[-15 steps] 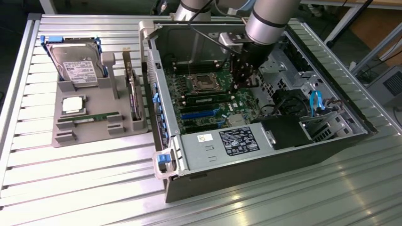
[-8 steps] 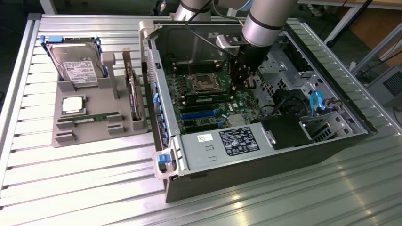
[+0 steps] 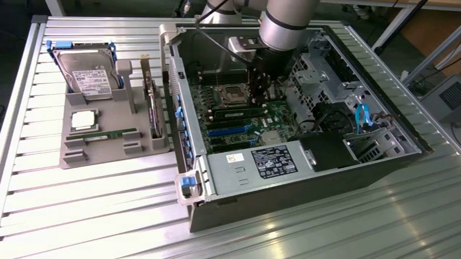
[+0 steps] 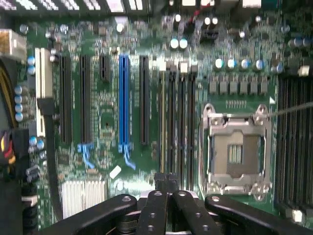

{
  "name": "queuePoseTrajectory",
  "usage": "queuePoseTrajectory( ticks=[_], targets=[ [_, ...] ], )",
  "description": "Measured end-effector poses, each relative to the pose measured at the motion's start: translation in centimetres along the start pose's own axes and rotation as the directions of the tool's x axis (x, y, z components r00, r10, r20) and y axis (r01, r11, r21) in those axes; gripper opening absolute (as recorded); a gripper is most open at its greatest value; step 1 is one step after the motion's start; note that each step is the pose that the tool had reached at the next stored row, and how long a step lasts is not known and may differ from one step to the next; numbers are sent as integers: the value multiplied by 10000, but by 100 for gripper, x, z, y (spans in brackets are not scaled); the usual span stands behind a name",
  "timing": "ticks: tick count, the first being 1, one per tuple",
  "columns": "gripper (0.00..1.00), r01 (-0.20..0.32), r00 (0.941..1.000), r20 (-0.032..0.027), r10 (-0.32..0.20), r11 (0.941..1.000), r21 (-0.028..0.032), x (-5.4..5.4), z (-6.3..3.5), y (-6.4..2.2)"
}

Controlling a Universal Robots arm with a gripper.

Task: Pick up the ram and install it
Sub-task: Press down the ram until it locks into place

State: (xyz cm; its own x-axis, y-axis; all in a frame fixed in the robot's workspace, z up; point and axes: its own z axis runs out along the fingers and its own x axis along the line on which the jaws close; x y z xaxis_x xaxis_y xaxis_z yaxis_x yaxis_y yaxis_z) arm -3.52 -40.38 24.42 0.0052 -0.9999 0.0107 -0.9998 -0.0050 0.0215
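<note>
On the table (image 3: 108, 216), nearest the camera, the open computer case (image 3: 360, 162) is laid on its side, with the power supply (image 3: 270, 162) against its near wall. Just beyond that the motherboard (image 3: 270, 123) is seen. On it a green stick taken to be the ram (image 3: 236, 114) stands on edge in one of the memory slots, its long axis running from the exterior view's left to the exterior view's right, roughly parallel to the case's near wall. The gripper (image 3: 258, 100) is held directly above the exterior view's right end of that stick, a little to its far side, pointing straight down at the board. In the wrist view the ram (image 4: 163, 122) appears edge-on as a thin pale line in the slot bank, and the gripper (image 4: 166, 180) is seen with its fingers drawn fully together and nothing caught between them, lined up with the slots' long axis at their near end. The empty processor socket (image 4: 237, 152) lies just beside the slots. At the table's far corner on the exterior view's left, a grey tray (image 3: 94, 154) carries another green stick (image 3: 108, 133), well apart from the gripper.
</note>
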Motion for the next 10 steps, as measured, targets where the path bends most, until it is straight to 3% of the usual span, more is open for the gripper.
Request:
queuePoseTrajectory(
  ticks=[8, 10],
  targets=[
    [10, -1, 10000, 1, 1, 10000, 21, -2, 23, 369],
    [10, -1, 10000, 2, 1, 10000, 33, -4, 48, 510]
  ],
)
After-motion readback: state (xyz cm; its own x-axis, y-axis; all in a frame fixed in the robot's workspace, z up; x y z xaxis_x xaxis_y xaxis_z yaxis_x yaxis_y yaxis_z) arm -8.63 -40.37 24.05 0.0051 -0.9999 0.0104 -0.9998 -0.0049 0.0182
